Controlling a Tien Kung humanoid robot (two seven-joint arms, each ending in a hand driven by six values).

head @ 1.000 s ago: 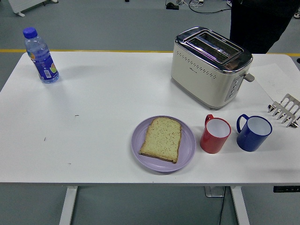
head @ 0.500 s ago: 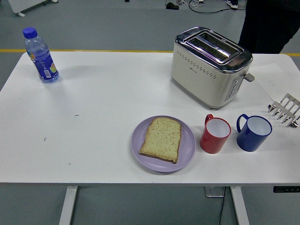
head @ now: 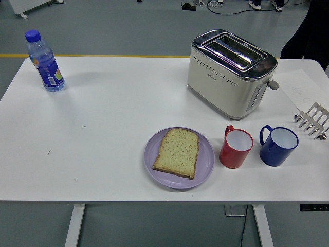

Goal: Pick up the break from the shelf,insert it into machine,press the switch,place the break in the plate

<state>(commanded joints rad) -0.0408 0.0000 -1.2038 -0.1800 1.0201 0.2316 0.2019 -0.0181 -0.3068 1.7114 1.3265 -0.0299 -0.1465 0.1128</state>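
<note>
The slice of bread (head: 177, 153) lies flat on the lilac plate (head: 205, 167), which sits near the front edge of the white table (head: 113, 118), a little right of centre. The slice is pale and lightly speckled, its rounded top pointing toward twelve o'clock and a darker crust edge showing along its lower side. It covers most of the plate's middle, leaving a ring of bare rim all round.

At three o'clock from the plate, just beside it, stands a red mug (head: 236, 147), upright, white inside, its handle turned toward eleven o'clock. Just beyond that, further toward three, is a blue mug (head: 278, 146), also upright and white inside, handle to its left; the two mugs stand close but apart.

At about one o'clock from the plate stands the cream toaster (head: 230, 73) with a shiny chrome top, set at an angle; I see nothing sticking up from its two slots. Its lever knob (head: 273, 84) juts out on the right end.

At the table's right edge, around three o'clock, a metal toast rack (head: 312, 120) is partly cut off by the frame. Far off at ten o'clock, near the back left corner, a blue-capped bottle (head: 44, 62) stands upright.

A dark-clothed person (head: 312, 36) shows at the top right corner, beyond the table.

Neither of the robot's hands is in sight, so I cannot tell how their fingers are set.
</note>
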